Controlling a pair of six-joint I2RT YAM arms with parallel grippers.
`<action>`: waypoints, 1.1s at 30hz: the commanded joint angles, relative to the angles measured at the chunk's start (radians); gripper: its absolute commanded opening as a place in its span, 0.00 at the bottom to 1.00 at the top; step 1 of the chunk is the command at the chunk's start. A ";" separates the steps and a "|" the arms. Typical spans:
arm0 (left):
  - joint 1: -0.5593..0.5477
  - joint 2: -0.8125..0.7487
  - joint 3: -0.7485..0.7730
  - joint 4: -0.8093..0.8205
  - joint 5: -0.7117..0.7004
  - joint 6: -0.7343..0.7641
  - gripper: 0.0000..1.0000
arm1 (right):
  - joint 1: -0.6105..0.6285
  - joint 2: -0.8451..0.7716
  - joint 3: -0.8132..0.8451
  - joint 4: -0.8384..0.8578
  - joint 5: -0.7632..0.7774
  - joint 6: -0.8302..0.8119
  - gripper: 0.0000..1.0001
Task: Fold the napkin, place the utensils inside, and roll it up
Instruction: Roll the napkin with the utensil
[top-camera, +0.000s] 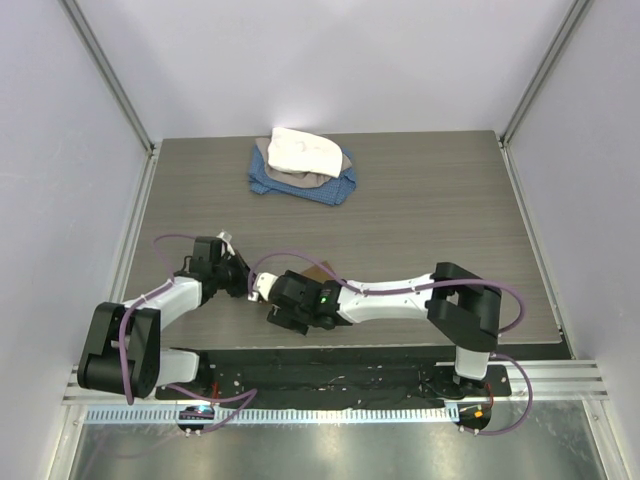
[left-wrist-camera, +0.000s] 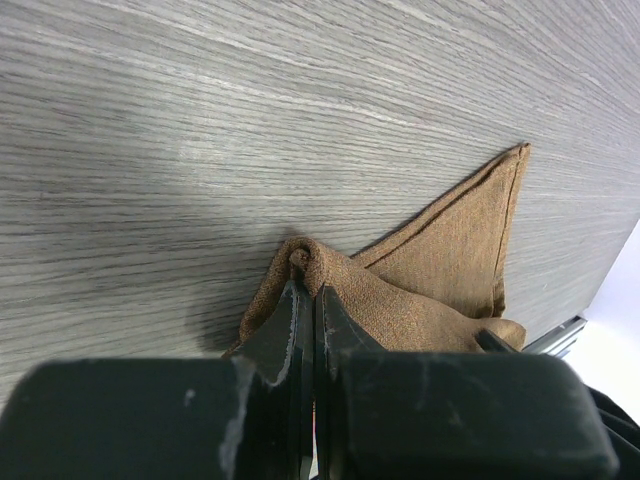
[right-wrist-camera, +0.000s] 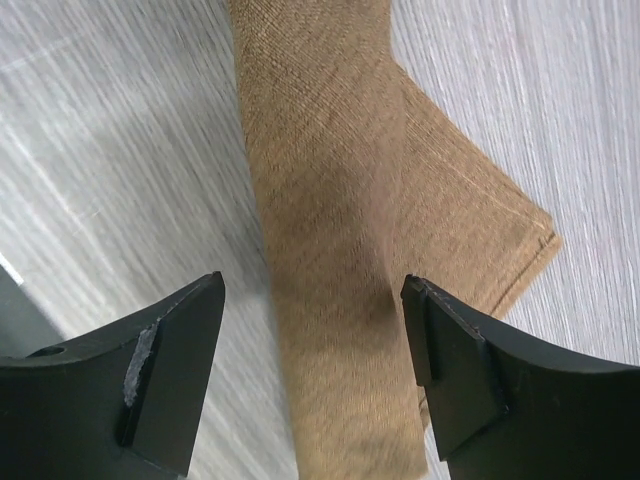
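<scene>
The tan-brown napkin (left-wrist-camera: 420, 290) lies on the grey table, folded into a long narrow band with one pointed corner sticking out. In the top view only a small tan bit of the napkin (top-camera: 319, 270) shows between the arms. My left gripper (left-wrist-camera: 308, 292) is shut, pinching a bunched fold at one end of the napkin. My right gripper (right-wrist-camera: 312, 290) is open and hovers over the napkin band (right-wrist-camera: 330, 230), one finger on each side, not touching it. In the top view the left gripper (top-camera: 238, 277) and right gripper (top-camera: 272, 292) are close together. The spoon is hidden.
A white cloth (top-camera: 301, 150) lies piled on a blue cloth (top-camera: 335, 188) at the back middle of the table. Metal frame posts and white walls stand along both sides. A black base plate (top-camera: 330, 372) runs along the near edge.
</scene>
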 joint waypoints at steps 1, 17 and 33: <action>-0.002 0.011 0.023 0.000 0.010 0.021 0.00 | -0.015 0.027 0.042 0.083 0.010 -0.061 0.79; 0.000 -0.015 0.038 0.040 0.001 0.005 0.25 | -0.163 0.096 0.000 -0.002 -0.502 -0.018 0.50; 0.000 -0.303 -0.071 0.002 -0.145 0.039 0.74 | -0.418 0.266 0.126 -0.097 -1.272 0.160 0.38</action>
